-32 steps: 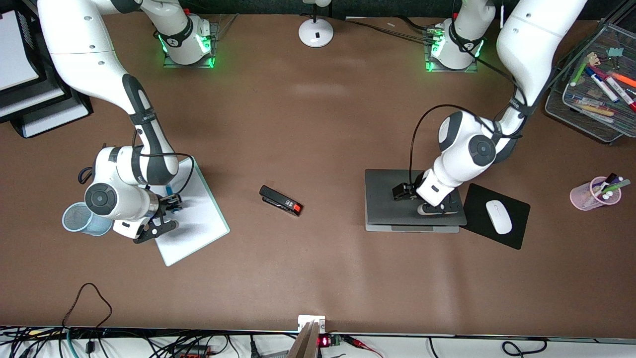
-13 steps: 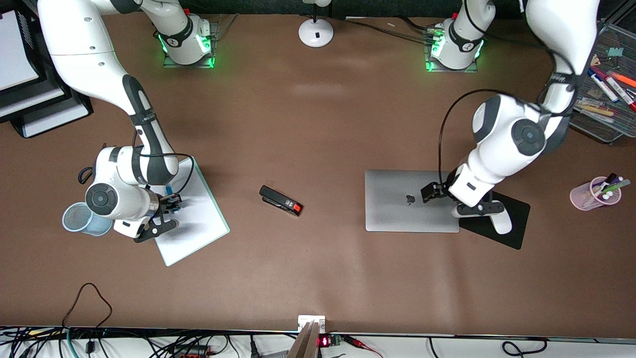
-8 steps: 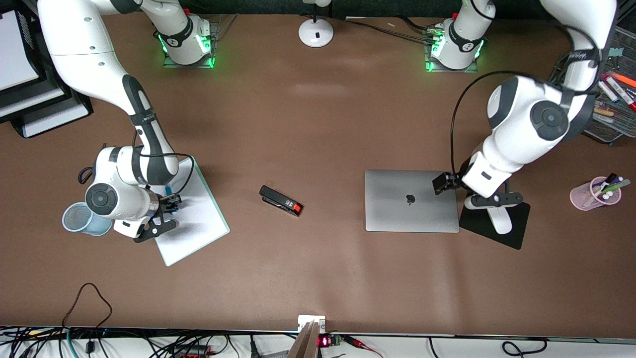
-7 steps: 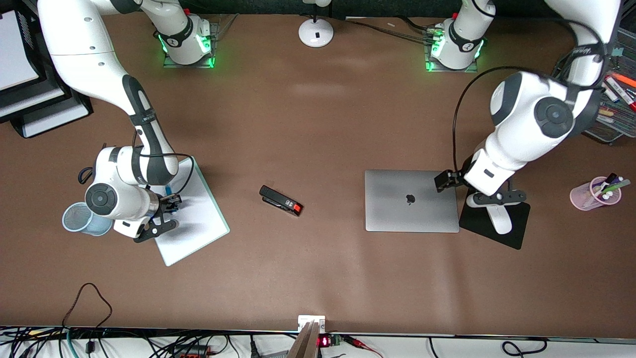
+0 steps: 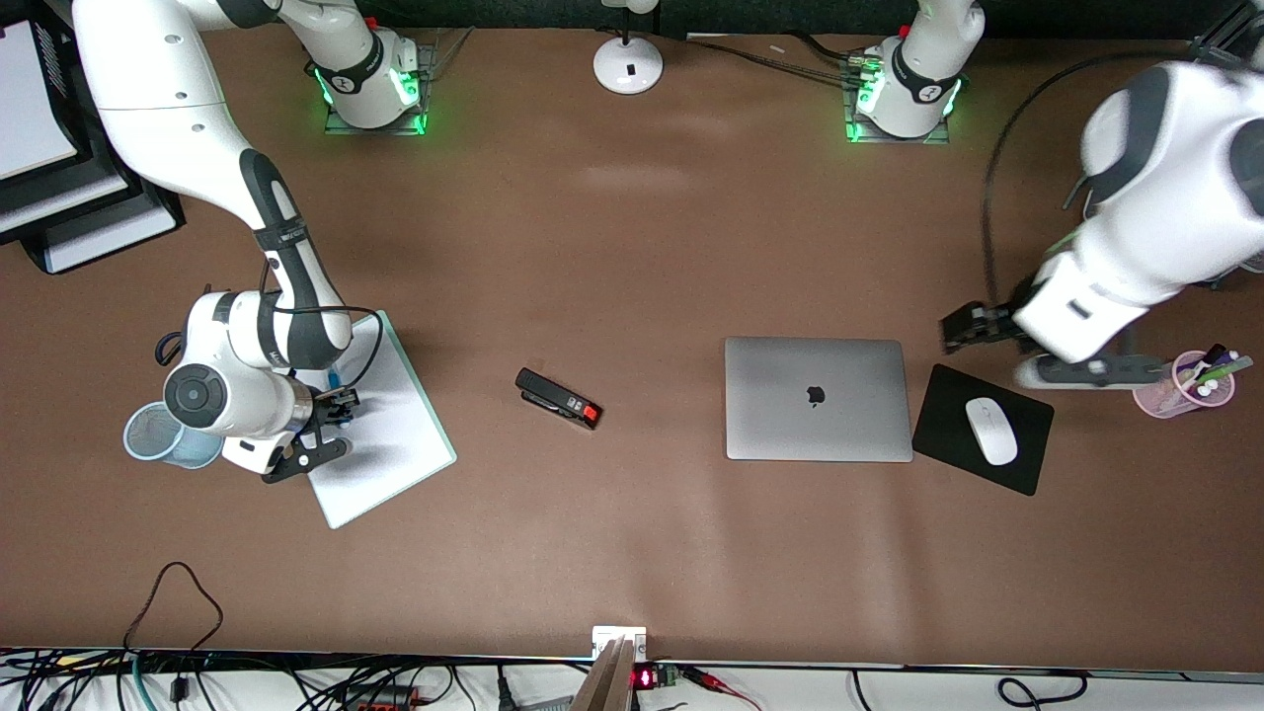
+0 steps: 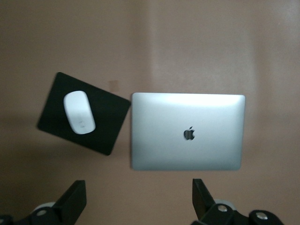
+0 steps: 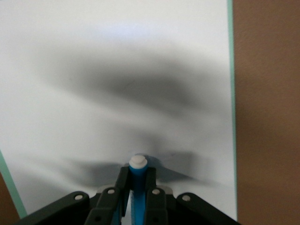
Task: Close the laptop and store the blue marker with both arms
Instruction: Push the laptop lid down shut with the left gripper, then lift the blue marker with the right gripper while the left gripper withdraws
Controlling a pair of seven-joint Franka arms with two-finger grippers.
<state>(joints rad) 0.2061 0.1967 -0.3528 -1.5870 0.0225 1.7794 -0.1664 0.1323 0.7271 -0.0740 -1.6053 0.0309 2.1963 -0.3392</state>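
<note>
The silver-grey laptop lies closed on the table, its apple logo up; it also shows in the left wrist view. My left gripper is open and empty, high over the table between the mouse pad and a pink cup; its fingers stand wide apart around the left gripper's midpoint. My right gripper is shut on the blue marker just above the white clipboard. In the right wrist view the marker stands between the fingers with its white end out, at the right gripper's midpoint.
A blue-grey mesh cup stands beside the right arm's hand. A black stapler lies mid-table. A white mouse sits on a black pad by the laptop. A pink cup of pens stands toward the left arm's end.
The left gripper pressed the laptop lid flat, then lifted and swung away toward the left arm's end of the table. The right arm holds the marker almost still.
</note>
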